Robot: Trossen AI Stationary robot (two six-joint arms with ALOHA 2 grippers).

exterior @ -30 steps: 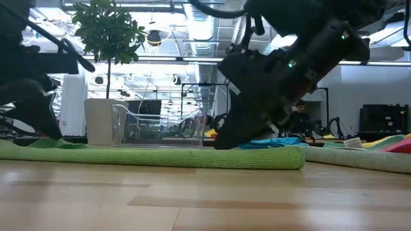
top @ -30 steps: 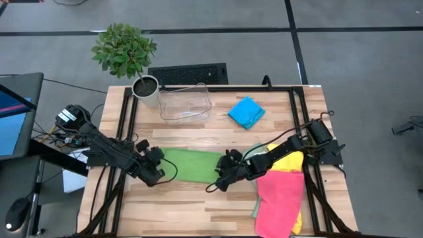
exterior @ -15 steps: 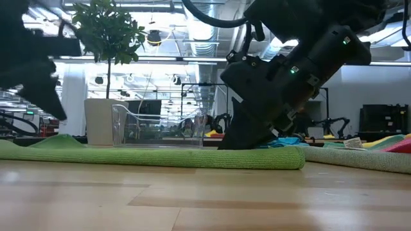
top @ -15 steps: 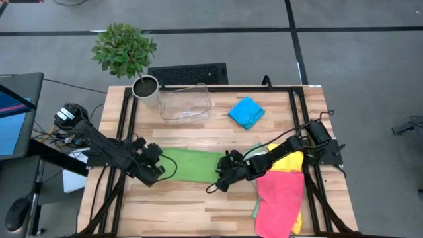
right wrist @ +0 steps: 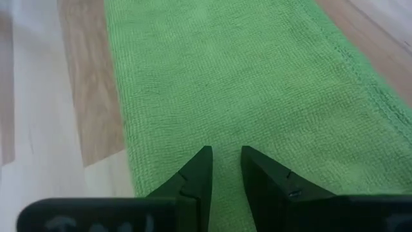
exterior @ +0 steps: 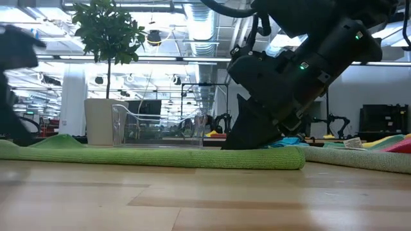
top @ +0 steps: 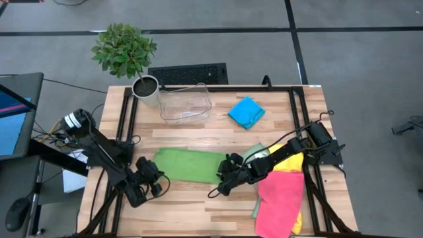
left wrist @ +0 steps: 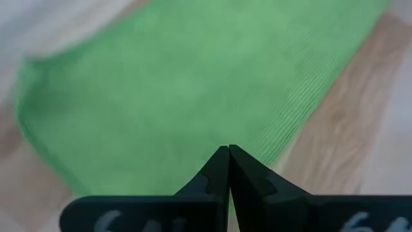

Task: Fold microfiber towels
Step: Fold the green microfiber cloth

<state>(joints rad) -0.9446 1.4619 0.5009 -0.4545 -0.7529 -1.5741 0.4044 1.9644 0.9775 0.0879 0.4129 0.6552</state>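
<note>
Right hand [top: 227, 177] rests at the right end of the bright green towel [top: 188, 164], its fingers [right wrist: 196, 173] slightly parted and pressed onto the cloth; whether they actually pinch it cannot be told. Left hand [top: 147, 180] is clenched and empty, hovering just off the towel's left end over bare bench [top: 198, 208].

That green towel lies mid-bench as a long flat strip, apparently folded in half once; by my reading it needs at least one more fold across its length. A blue towel [top: 246, 112] sits well apart toward the far side, already a compact folded bundle, so one cloth looks done. On the right side of the bench a pile waits: a pink towel [top: 281, 198] on top, a yellow towel [top: 289, 161] under it, and a pale sage edge [top: 255, 210] peeking out beneath, all unfolded. So the job seems early on, with most cloths left.

Beside the blue towel, a clear plastic bin [top: 185, 104] stands with nothing visible inside. Next to it a white pot [top: 147, 91] holds a small leafy plant [top: 123, 48]
</note>
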